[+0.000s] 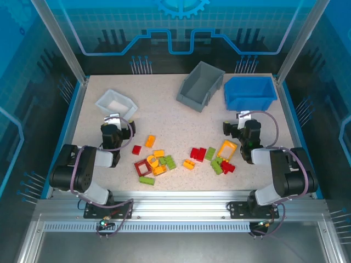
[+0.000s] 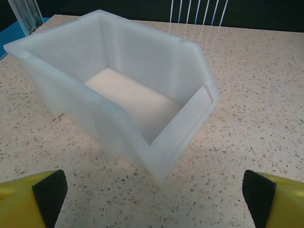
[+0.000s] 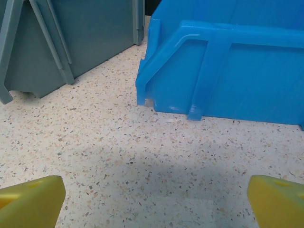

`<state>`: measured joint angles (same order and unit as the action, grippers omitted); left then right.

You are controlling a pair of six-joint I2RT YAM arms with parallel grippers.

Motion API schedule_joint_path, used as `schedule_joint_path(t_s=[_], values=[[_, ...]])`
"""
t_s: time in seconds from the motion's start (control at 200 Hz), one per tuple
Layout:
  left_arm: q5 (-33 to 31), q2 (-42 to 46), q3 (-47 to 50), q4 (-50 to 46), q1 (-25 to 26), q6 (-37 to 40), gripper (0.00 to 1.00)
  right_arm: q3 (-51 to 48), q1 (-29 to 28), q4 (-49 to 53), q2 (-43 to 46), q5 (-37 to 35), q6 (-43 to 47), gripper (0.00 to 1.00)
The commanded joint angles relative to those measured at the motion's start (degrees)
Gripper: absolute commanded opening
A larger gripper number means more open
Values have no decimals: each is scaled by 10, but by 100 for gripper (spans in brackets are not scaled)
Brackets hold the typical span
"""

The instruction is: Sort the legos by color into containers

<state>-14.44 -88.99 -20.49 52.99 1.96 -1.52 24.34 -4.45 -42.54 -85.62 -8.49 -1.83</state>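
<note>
The legos [image 1: 181, 159] lie loose on the bench [image 1: 164, 109], scattered across its near half around 6 o'clock: red, orange-yellow and lime green mixed together. The white bin [image 2: 61, 90] sits at 10 o'clock, the grey bin [image 1: 189, 90] near 12 and the blue bin [image 1: 247, 101] at 2. As far as the overhead and wrist views show, all three hold nothing, so the sort looks to be at its first pick. The left end effector [image 2: 152, 199] is spread wide and empty, facing the white bin. The right end effector [image 3: 156, 199] is likewise wide and empty, pointed at the gap between the grey and blue bins. Each arm would need to draw back towards 6 o'clock. For the left, the red brick [image 1: 136, 149] is a likely first target. For the right, it is the yellow frame [image 1: 227, 148]. Either pick means straddling a single piece cleanly amid its close neighbours.
</note>
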Motion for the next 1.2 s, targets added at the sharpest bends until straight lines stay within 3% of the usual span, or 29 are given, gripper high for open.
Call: schedule_joint_path(t_s=[0.0, 0.725, 0.815, 0.885, 1.04, 1.135, 1.195], values=[[14, 1, -5, 12, -5, -1, 99, -3, 8, -19, -4, 7, 7, 100], [13, 1, -5, 12, -5, -2, 99, -3, 10, -19, -4, 9, 7, 100], [2, 10, -3, 13, -6, -4, 99, -1, 24, -13, -2, 47, 4, 100], [5, 65, -9, -42, 0, 4, 99, 15, 35, 29, 19, 73, 0, 100], [-50, 241, -23, -158, 45, 23, 99, 58, 34, 177, 179, 12, -22, 100], [-88, 319, -98, -284, 74, 42, 99, 134, 3, 302, 275, -45, -25, 100], [-133, 340, -173, -389, 86, 2, 99, 198, -16, 379, 307, -66, -63, 100]])
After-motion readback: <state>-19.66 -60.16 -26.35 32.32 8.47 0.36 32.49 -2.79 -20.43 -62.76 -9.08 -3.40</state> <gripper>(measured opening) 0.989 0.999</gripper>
